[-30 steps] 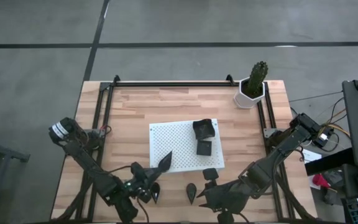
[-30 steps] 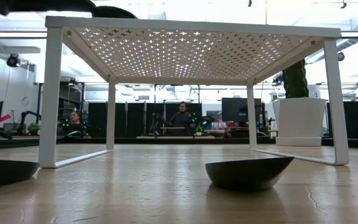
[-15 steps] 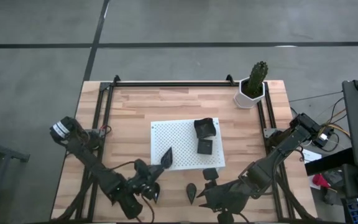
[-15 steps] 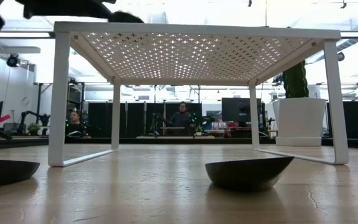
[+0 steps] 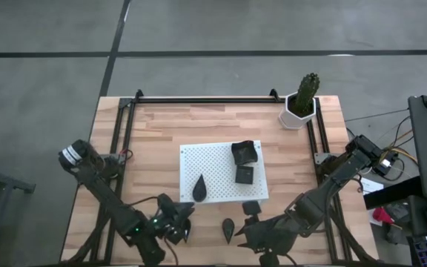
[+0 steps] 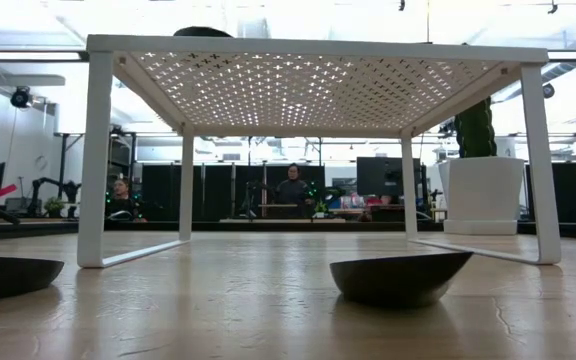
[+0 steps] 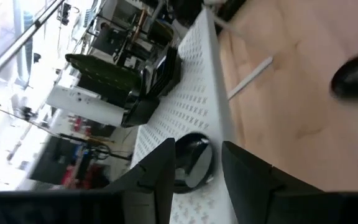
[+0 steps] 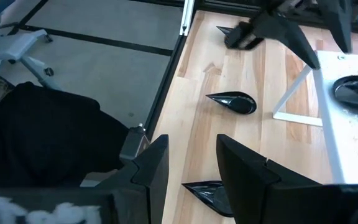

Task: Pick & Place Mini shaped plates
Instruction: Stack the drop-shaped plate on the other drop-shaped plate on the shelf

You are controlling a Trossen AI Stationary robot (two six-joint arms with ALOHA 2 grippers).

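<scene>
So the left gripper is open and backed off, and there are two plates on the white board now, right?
Not quite: the high view shows three plates on the white board, not two: the teardrop plate near its front-left corner and two square plates on its right side. The rest holds: the left gripper is open and sits off the board, near the table's front edge.

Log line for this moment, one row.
left hand: open, beside white board | teardrop plate: on board | right hand: open, waiting
</scene>
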